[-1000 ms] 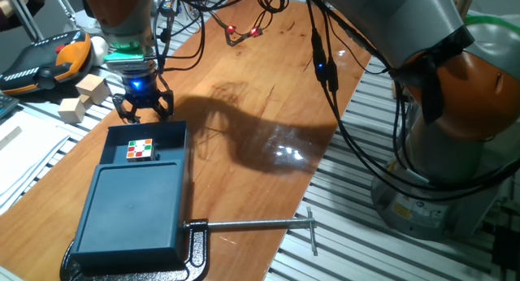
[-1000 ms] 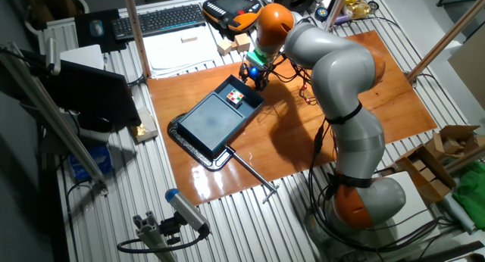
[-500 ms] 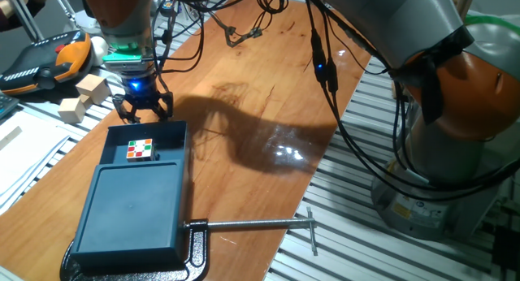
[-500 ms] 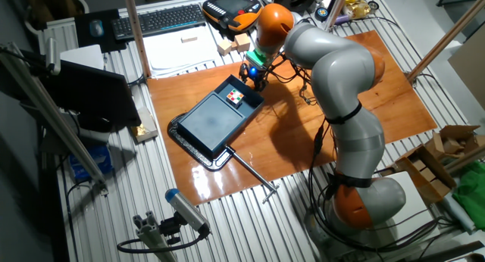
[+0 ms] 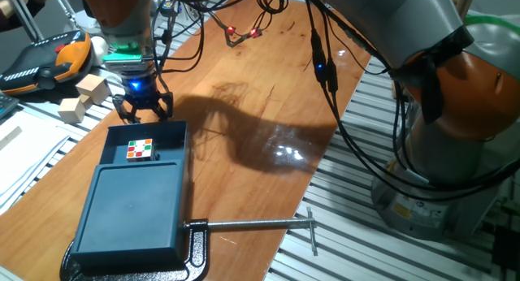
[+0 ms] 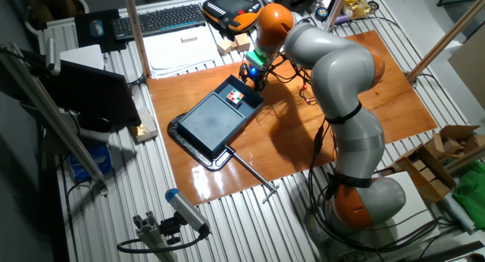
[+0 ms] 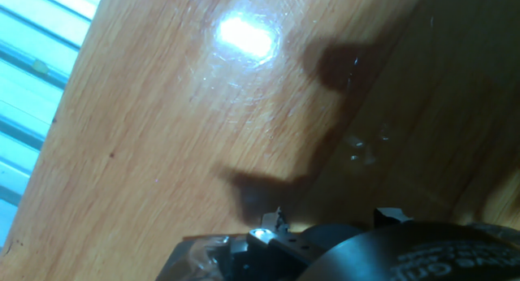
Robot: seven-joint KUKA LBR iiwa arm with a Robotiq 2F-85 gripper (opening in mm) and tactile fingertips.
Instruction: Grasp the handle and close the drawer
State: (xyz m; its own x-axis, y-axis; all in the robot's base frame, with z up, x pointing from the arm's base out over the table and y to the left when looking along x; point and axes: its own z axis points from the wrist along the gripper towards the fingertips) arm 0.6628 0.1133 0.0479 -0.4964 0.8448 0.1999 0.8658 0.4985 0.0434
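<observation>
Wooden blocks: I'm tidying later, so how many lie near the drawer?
3, all off the board's far-left edge: one by the orange pendant, one nearer the camera, a smaller one between them. Others may be hidden.

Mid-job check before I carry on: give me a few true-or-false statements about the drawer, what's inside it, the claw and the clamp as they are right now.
1. The drawer is pulled out of its box. True.
2. The drawer holds nothing. False: a colour-tiled puzzle cube lies in it.
3. The claw sits at the drawer's far end, by its front wall. True.
4. The claw is over the middle of the box top. False: it is beyond the drawer, away from the box.
5. A black clamp with a silver rod is at the box's near end. True.
6. The wooden blocks lie inside the drawer. False: they are off the wooden board, to the side.
</observation>
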